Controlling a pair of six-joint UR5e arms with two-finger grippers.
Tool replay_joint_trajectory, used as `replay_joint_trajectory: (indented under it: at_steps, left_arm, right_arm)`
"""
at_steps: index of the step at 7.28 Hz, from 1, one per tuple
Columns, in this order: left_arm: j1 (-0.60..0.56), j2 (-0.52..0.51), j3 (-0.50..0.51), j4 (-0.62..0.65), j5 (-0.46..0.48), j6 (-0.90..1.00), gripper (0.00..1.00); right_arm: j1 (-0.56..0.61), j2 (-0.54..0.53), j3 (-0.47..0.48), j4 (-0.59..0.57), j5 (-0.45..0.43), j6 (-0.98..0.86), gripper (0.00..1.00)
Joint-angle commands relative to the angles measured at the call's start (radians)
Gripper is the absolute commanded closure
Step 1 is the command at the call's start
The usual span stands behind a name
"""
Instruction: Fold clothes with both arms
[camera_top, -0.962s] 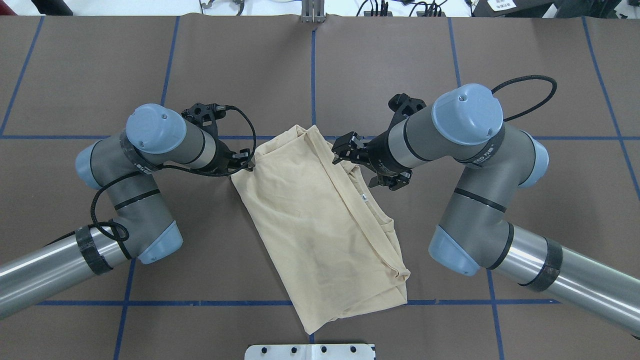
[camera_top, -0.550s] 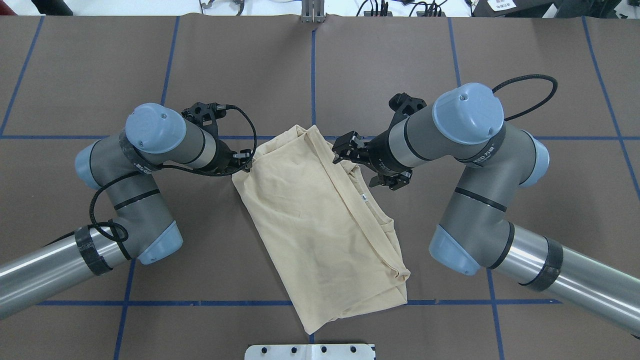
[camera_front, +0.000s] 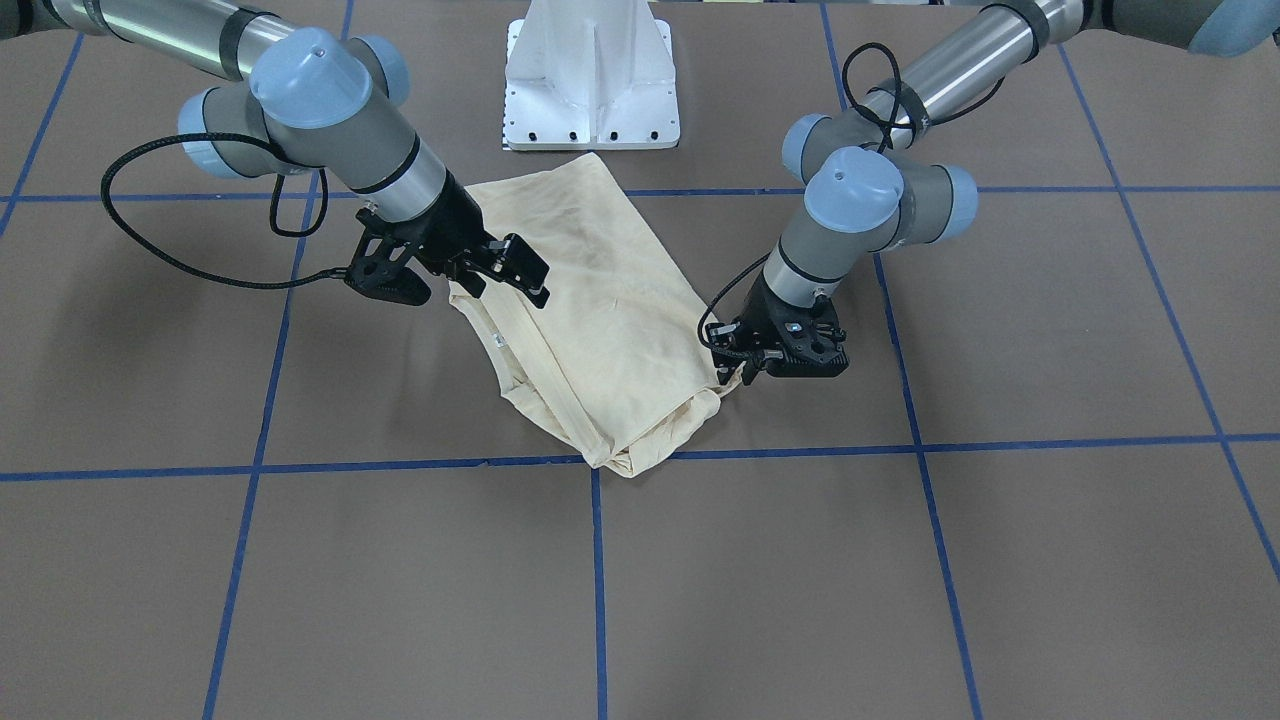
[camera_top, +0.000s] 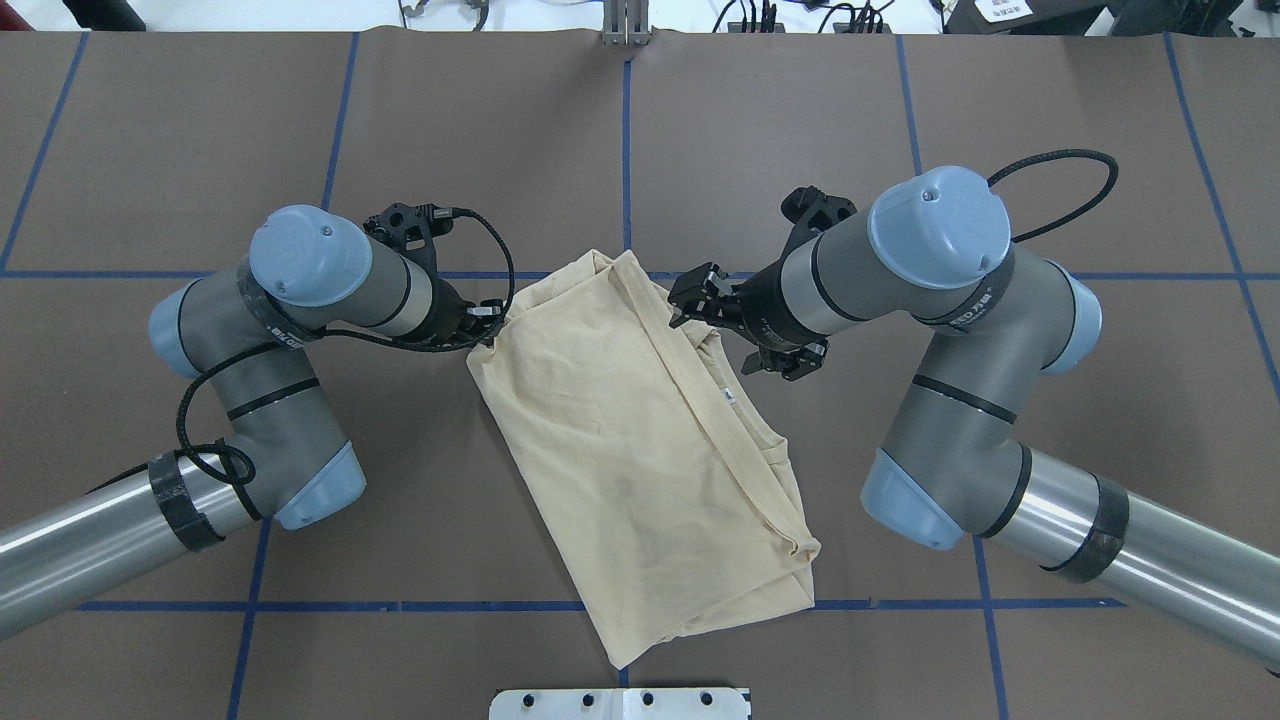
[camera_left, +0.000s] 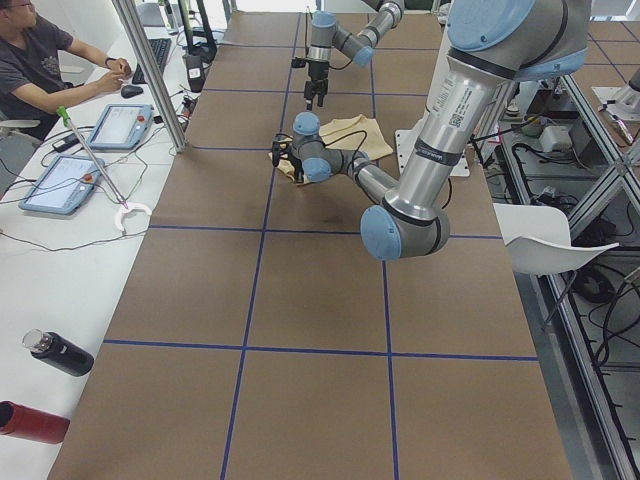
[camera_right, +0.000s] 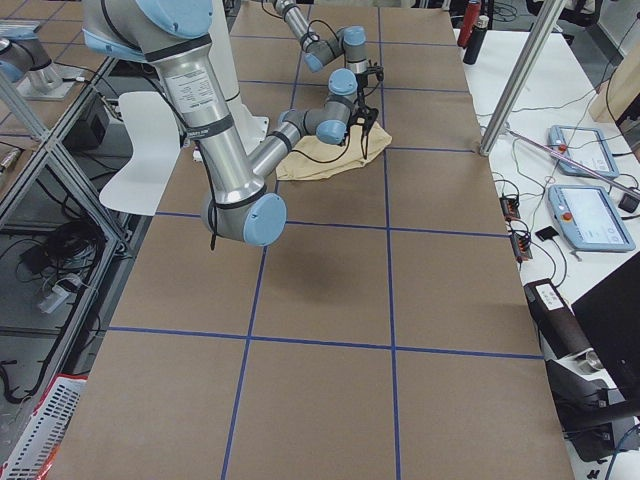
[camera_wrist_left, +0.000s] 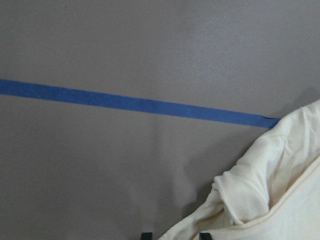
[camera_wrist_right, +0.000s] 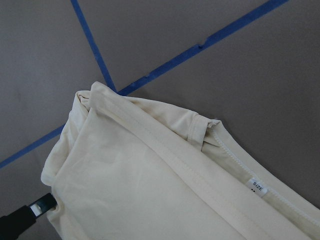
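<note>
Overhead exterior shows one folded cream T-shirt (camera_top: 640, 440) on the tabletop (camera_top: 200, 120), with bare surface open all round it. Of two grippers, the left gripper (camera_top: 489, 324) has its jaws closing on the shirt's far-left corner. The right gripper (camera_top: 738, 330) holds its jaws wide apart over the collar edge, beside one neck label (camera_wrist_right: 256, 186) reading "SIZE".

The left gripper (camera_wrist_left: 175, 235) is cut off by the left wrist view's bottom edge: only two dark fingertips (camera_wrist_left: 146, 235) show, shirt (camera_wrist_left: 270, 190) bunched between them, and whether they pinch it cannot be told. Of the right gripper (camera_top: 692, 298), its wrist view shows no finger; both lie out of frame. In the side views both are too small to judge.
</note>
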Motion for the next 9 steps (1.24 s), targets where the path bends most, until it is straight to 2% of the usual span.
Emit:
replay_joint_trajectory:
  at_steps: [1, 3, 6, 8, 9]
  left_arm:
    - [-0.003, 0.003, -0.018, 0.015, -0.006, -0.007, 1.0]
    - [-0.004, -0.008, -0.078, 0.102, -0.009, -0.006, 1.0]
    - [-0.046, -0.046, -0.06, 0.109, -0.004, 0.002, 1.0]
    - [-0.096, -0.158, 0.093, 0.099, -0.003, 0.035, 1.0]
    - [-0.113, -0.177, 0.136, 0.092, -0.001, 0.068, 1.0]
  right_arm:
    - [0.0, 0.0, 0.0, 0.0, 0.0, 0.0, 0.0]
    - [0.003, 0.0, 0.002, 0.0, 0.0, 0.0, 0.0]
    - [0.011, 0.0, 0.008, 0.003, 0.006, 0.0, 0.0]
    - [0.014, -0.002, 0.008, 0.004, 0.006, 0.0, 0.0]
    - [0.013, 0.0, 0.008, 0.004, 0.002, 0.0, 0.0]
